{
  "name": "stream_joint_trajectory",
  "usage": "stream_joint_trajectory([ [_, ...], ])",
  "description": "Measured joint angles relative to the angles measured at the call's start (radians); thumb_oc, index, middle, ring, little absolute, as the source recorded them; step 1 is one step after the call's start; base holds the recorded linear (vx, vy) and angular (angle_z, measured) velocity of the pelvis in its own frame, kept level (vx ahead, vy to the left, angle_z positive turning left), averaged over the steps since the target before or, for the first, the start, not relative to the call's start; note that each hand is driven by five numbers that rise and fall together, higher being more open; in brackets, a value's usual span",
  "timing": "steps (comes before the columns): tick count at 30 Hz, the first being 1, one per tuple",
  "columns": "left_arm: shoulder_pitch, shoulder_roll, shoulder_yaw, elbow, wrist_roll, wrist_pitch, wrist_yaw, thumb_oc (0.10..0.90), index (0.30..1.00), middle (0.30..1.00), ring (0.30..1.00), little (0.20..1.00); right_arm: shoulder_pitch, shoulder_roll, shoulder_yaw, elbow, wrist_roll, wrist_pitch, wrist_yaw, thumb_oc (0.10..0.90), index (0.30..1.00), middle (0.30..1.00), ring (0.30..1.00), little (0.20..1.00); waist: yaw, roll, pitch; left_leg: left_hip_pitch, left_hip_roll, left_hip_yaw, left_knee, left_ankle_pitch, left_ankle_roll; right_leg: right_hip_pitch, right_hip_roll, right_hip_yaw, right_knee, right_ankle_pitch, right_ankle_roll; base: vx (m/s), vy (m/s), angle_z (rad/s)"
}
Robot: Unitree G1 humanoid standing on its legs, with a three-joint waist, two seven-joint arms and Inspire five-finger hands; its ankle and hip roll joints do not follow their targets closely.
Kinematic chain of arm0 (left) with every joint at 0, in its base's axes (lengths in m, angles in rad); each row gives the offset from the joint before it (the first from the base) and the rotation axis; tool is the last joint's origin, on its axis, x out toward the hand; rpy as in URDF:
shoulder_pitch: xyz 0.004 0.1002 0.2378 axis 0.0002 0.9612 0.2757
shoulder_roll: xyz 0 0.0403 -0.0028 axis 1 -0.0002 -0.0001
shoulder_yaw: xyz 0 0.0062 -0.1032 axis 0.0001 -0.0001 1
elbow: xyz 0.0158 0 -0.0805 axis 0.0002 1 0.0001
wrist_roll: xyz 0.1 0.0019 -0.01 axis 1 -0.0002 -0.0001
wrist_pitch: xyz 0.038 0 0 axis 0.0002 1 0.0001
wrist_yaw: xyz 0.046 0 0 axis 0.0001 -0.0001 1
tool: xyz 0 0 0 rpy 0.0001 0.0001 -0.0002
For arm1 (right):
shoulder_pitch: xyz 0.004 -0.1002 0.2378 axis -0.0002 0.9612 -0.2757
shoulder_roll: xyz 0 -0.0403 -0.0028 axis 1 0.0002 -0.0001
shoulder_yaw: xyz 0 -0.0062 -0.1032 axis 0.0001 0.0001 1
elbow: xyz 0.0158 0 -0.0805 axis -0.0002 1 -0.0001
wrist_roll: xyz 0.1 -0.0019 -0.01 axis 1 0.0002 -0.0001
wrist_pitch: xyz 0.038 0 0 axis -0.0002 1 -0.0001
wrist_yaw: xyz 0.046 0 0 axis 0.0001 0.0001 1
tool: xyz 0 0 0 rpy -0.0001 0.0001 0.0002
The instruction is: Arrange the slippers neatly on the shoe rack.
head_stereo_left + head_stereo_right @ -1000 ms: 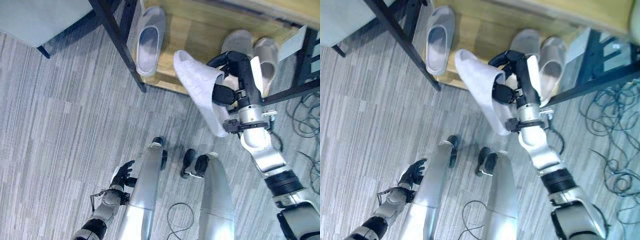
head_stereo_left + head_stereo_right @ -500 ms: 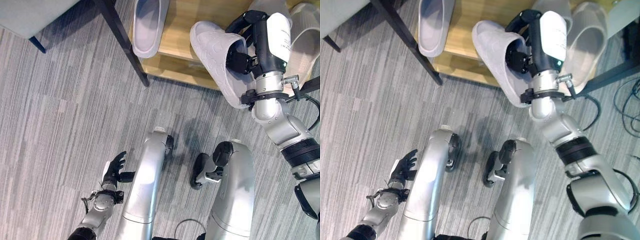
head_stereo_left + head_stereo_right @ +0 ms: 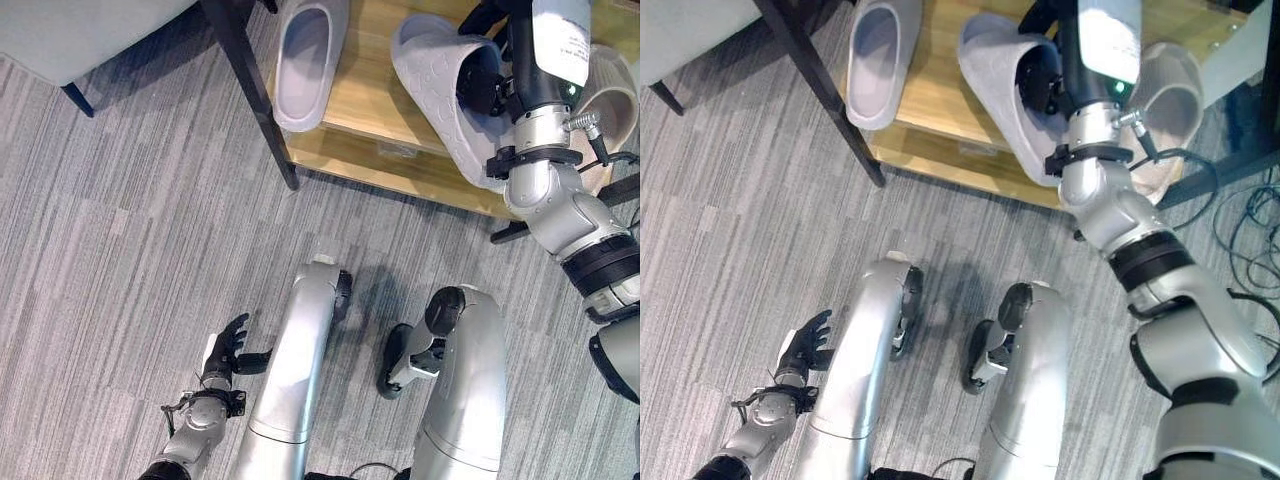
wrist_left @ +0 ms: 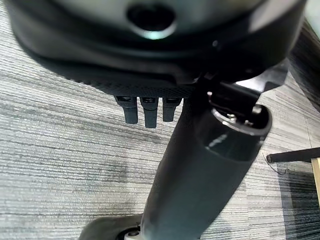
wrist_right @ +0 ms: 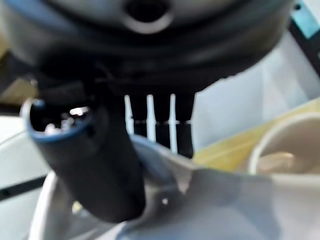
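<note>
My right hand (image 3: 488, 72) is shut on a pale grey slipper (image 3: 437, 88), thumb inside its opening. The slipper is tilted, patterned sole facing up and left, over the wooden shelf (image 3: 370, 115) of the shoe rack. In the right wrist view the thumb (image 5: 92, 160) presses on the slipper (image 5: 225, 200). A second slipper (image 3: 305, 55) lies flat at the shelf's left end. Another slipper (image 3: 1170, 95) lies at the shelf's right end, behind my right arm. My left hand (image 3: 226, 348) hangs low over the floor with straight fingers (image 4: 145, 112), holding nothing.
A black metal rack leg (image 3: 250, 95) slants down at the shelf's left corner. A grey seat (image 3: 70, 30) stands at the upper left. Loose cables (image 3: 1250, 230) lie on the floor at the right. Striped grey carpet (image 3: 130, 230) spreads before the rack.
The camera has shifted. My right hand has carried the slipper from over the shelf's front edge further in over the shelf. The left hand stays low by the leg.
</note>
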Motion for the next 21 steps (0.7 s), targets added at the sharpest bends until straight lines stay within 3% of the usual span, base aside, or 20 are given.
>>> stream_joint_trajectory([
  [13, -0.011, 0.017, -0.031, -0.005, -0.039, -0.001, -0.001, 0.8, 0.9, 0.9, 0.9, 0.9, -0.105, 0.057, 0.027, 0.174, 0.073, 0.025, -0.003, 0.4, 0.3, 0.3, 0.3, 0.3, 0.071, 0.004, 0.002, 0.012, -0.062, -0.039, -0.018, -0.001, 0.001, 0.074, -0.065, -0.054, -0.026, -0.049, 0.001, -0.01, -0.017, 0.14],
  [21, -0.015, 0.018, -0.038, -0.008, -0.059, -0.001, 0.001, 0.8, 0.9, 0.9, 0.9, 0.9, -0.183, 0.114, 0.063, 0.324, 0.107, 0.042, -0.007, 0.4, 0.3, 0.3, 0.3, 0.3, 0.092, 0.016, 0.007, 0.017, -0.075, -0.05, -0.009, -0.006, -0.007, 0.093, -0.07, -0.064, -0.021, -0.063, 0.001, -0.01, -0.001, 0.04],
])
